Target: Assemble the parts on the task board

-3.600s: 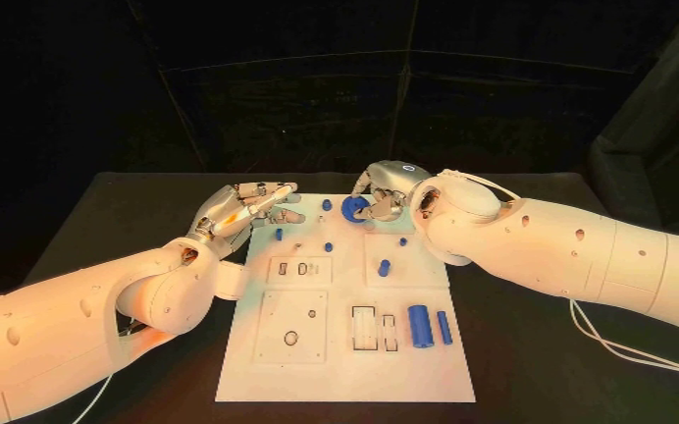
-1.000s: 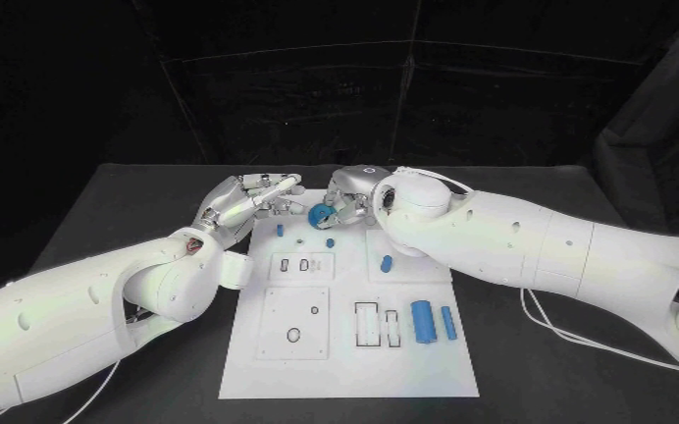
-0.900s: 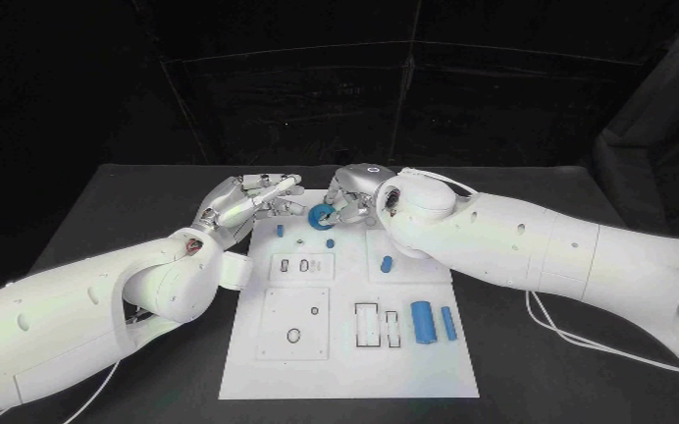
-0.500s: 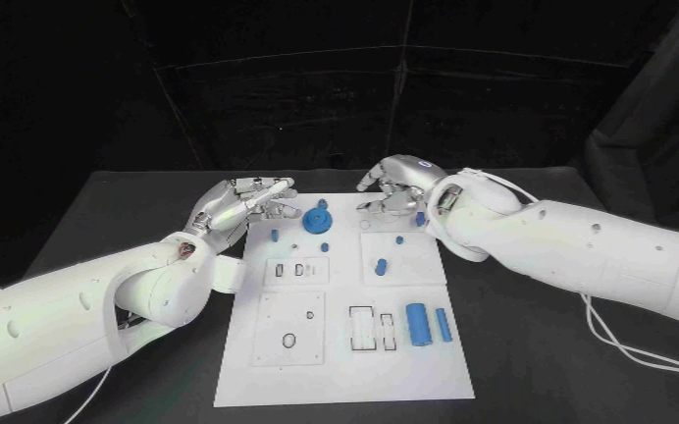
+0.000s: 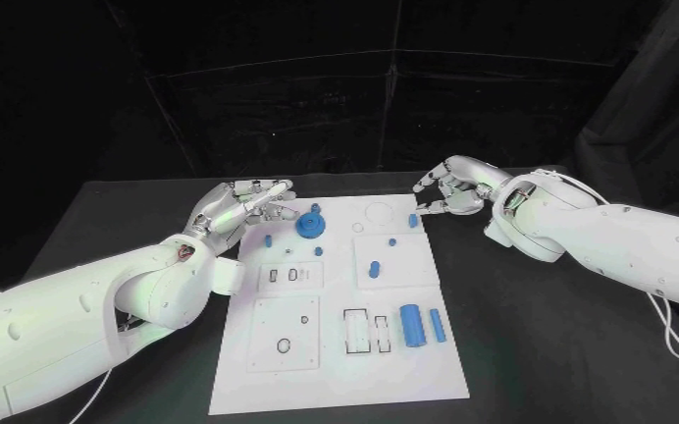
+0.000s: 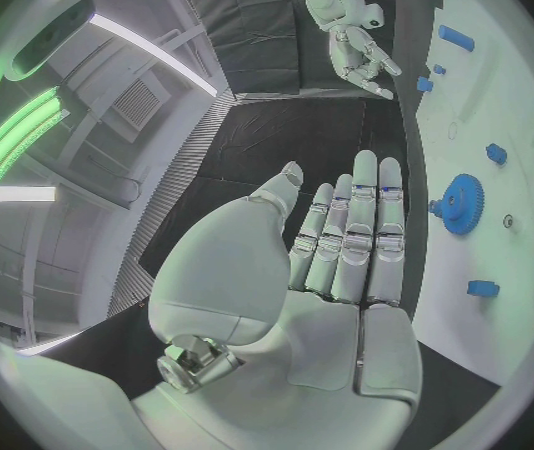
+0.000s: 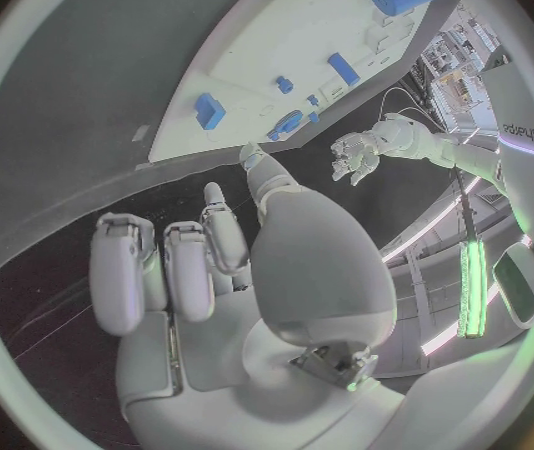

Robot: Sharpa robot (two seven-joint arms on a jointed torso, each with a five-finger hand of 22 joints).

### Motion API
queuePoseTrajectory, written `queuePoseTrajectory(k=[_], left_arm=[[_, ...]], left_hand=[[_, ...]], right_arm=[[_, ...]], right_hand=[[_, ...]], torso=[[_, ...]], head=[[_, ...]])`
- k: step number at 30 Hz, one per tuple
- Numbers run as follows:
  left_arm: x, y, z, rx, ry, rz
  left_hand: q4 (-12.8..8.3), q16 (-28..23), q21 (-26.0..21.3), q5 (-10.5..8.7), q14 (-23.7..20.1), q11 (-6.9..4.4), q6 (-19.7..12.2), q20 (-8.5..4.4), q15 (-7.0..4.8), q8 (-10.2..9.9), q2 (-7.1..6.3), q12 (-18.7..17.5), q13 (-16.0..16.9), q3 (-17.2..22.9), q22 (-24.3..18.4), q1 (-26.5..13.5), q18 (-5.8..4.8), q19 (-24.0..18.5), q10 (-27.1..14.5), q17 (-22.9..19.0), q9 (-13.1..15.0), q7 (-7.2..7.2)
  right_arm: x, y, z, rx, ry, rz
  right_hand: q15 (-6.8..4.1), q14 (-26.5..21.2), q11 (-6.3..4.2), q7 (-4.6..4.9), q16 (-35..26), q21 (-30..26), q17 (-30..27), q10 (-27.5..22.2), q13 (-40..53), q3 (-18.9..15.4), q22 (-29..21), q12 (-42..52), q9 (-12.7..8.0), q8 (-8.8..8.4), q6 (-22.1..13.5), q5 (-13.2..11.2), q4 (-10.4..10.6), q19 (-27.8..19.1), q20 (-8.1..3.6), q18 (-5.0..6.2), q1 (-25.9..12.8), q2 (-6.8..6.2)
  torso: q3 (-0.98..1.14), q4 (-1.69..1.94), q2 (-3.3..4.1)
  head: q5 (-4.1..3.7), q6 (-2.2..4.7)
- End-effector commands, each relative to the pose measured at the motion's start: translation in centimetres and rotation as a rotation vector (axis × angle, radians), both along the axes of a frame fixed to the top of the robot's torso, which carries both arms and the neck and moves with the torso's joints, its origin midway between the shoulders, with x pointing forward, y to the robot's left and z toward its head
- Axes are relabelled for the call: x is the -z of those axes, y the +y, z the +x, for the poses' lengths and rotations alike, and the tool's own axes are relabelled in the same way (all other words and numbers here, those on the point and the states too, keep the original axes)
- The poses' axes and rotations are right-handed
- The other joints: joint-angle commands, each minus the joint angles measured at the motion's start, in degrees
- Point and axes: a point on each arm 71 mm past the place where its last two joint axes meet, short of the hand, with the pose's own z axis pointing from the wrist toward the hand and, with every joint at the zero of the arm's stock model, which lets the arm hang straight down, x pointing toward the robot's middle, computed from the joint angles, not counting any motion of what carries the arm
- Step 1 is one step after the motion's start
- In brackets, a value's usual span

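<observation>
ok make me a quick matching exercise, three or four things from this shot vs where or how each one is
Things:
1. blue gear
2. large blue cylinder
3. left hand
4. right hand

Places or states:
A. near end of the task board, right side
B. off the board's far right corner, holding nothing
C. far end of the board, left of middle
D. at the board's far left edge, fingers straight

Pairs: 1-C, 2-A, 3-D, 4-B

A white task board (image 5: 339, 345) bearing a blue gear (image 5: 313, 222) and blue parts (image 5: 412, 325) lies on the black desk (image 5: 566, 345), flanked by silver robot hands (image 5: 243, 204).
</observation>
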Motion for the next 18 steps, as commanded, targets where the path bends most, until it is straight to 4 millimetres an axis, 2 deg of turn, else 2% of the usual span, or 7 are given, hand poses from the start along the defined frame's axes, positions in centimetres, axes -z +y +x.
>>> queuePoseTrajectory(k=[1, 2, 5, 9, 18], left_arm=[[-0.1, -0.1, 0.0, 0.017, -0.005, -0.004], [-0.1, -0.1, 0.0, 0.017, -0.005, -0.004], [0.0, -0.1, 0.1, 0.017, -0.004, -0.004], [0.0, -0.1, 0.1, 0.015, -0.004, -0.003], [0.1, -0.1, 0.2, 0.015, -0.004, -0.002]], left_hand=[[-0.15, -0.23, -0.23, 0.05, 0.05, 0.19, 0.02, 0.06, 0.05, -0.36, 0.18, -0.37, -0.05, 0.11, -0.09, -0.13, 0.77, 0.25, 0.10, 0.05, -0.08, 0.39], [-0.15, -0.23, -0.23, 0.05, 0.05, 0.19, 0.02, 0.06, 0.05, -0.36, 0.18, -0.37, -0.05, 0.11, -0.09, -0.13, 0.77, 0.25, 0.10, 0.05, -0.08, 0.39], [-0.15, -0.23, -0.23, 0.05, 0.05, 0.19, 0.02, 0.06, 0.05, -0.36, 0.18, -0.37, -0.05, 0.11, -0.09, -0.13, 0.77, 0.25, 0.10, 0.05, -0.08, 0.39], [-0.15, -0.23, -0.23, 0.05, 0.05, 0.19, 0.02, 0.06, 0.05, -0.36, 0.18, -0.37, -0.05, 0.11, -0.09, -0.13, 0.77, 0.25, 0.10, 0.05, -0.08, 0.39], [-0.15, -0.23, -0.23, 0.05, 0.05, 0.19, 0.02, 0.06, 0.05, -0.36, 0.18, -0.37, -0.05, 0.11, -0.09, -0.13, 0.77, 0.25, 0.10, 0.05, -0.08, 0.39]], right_arm=[[0.7, 0.0, 0.0, -0.034, 0.047, 0.027], [0.9, -0.1, 0.0, -0.033, 0.052, 0.026], [1.4, -0.2, 0.0, -0.032, 0.066, 0.023], [2.2, -0.2, 0.0, -0.029, 0.078, 0.020], [3.1, 0.0, 0.4, -0.020, 0.090, 0.016]], right_hand=[[-0.32, 4.02, -0.35, -0.13, -0.27, -0.30, 5.39, 0.00, -0.10, -0.04, 0.88, -0.25, -0.07, -0.03, -0.03, 0.05, -0.42, -0.13, -0.28, -0.25, 0.55, 0.11], [-0.32, 4.02, -0.35, -0.13, -0.27, -0.30, 5.39, 0.00, -0.10, -0.04, 0.88, -0.25, -0.07, -0.03, -0.03, 0.05, -0.42, -0.13, -0.28, -0.25, 0.55, 0.11], [-0.32, 4.02, -0.34, -0.12, -0.26, -0.31, 5.40, -0.01, -0.13, -0.05, 0.85, -0.29, -0.07, -0.04, -0.05, 0.06, -0.43, -0.15, -0.28, -0.24, 0.55, 0.11], [-0.32, 4.02, -0.34, -0.12, -0.26, -0.31, 5.40, -0.02, -0.13, -0.05, 0.84, -0.29, -0.07, -0.04, -0.06, 0.06, -0.43, -0.15, -0.29, -0.24, 0.55, 0.11], [-0.30, 4.06, -0.28, -0.03, -0.18, -0.29, 5.59, 0.06, 0.00, -0.02, 0.90, -0.18, -0.10, -0.12, -0.21, 0.24, -0.47, -0.12, -0.31, -0.26, 0.60, 0.33]], torso=[[0.05, -0.11, 0.03], [0.08, -0.11, 0.05], [-0.14, 0.05, 0.05], [-0.14, -0.02, 0.00], [-0.23, 0.11, 0.00]], head=[[-0.01, -0.07], [-0.01, -0.16], [-0.21, -0.23], [-0.10, -0.38], [-0.22, -0.62]])
